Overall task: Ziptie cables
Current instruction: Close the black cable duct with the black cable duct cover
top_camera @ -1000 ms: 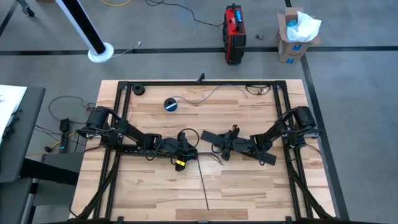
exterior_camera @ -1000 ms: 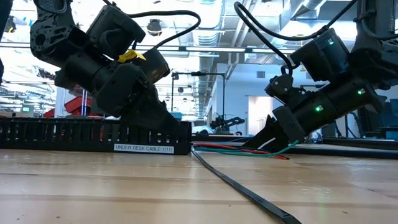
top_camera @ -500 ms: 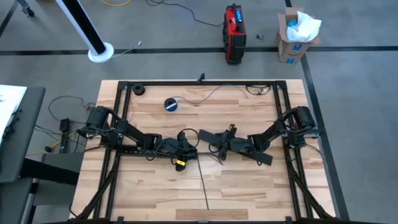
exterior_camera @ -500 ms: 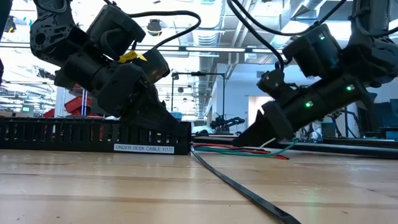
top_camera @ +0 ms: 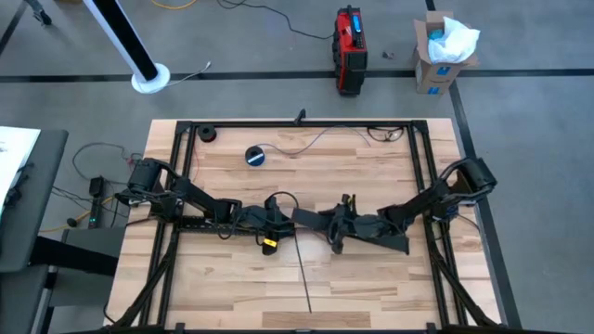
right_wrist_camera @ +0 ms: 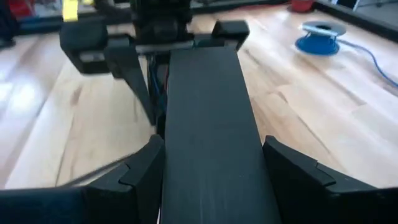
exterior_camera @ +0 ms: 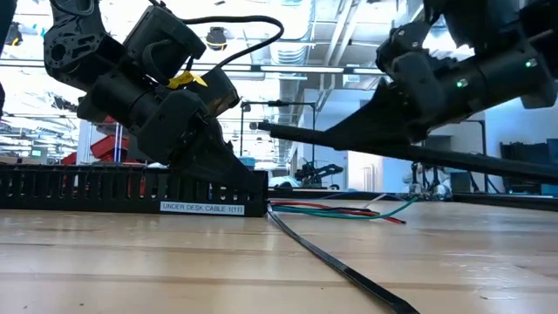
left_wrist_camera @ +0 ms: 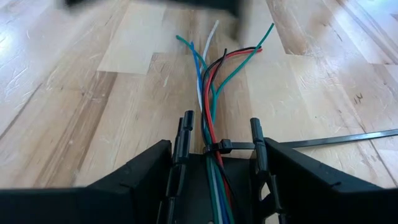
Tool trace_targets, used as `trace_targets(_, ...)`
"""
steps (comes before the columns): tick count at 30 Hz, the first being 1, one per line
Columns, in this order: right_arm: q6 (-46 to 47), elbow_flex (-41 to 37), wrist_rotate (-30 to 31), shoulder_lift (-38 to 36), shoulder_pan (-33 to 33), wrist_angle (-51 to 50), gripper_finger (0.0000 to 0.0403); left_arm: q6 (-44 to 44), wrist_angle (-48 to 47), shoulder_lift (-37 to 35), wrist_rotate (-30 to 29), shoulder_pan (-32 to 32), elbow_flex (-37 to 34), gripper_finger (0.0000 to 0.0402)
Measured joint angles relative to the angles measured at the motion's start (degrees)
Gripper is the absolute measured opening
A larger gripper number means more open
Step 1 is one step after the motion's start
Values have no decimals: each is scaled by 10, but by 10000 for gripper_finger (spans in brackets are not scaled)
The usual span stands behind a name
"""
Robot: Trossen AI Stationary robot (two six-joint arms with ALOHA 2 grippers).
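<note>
Left jaws (left_wrist_camera: 217,163) astride cables (left_wrist_camera: 211,93), apparently zip-tied

white label "UNDER DESK CABLE 1011" on black slotted tray (exterior_camera: 131,190)

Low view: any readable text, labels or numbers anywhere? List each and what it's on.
"UNDER DESK CABLE 1011" (last digits unsure): white label on the black slotted cable tray, low view.
Red case and cardboard box on the floor, high view: any markings are too small to read.
Nothing else readable.
</note>
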Motion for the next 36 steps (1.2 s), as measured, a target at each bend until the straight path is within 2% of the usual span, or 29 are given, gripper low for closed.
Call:
trace_targets(8,-3,68,-53,8,-21,-153,225,-2,9,1,0,0,-1,230)
trace_targets(10,-18,83,-55,8,-23,-166,225,-3,11,1,0,0,-1,230)
trace_targets(18,-42,97,-63,8,-20,-166,225,-4,13,1,0,0,-1,230)
trace_targets(36,-57,97,-121,12,-36,-158,225,-4,26,2,-1,0,-2,230)
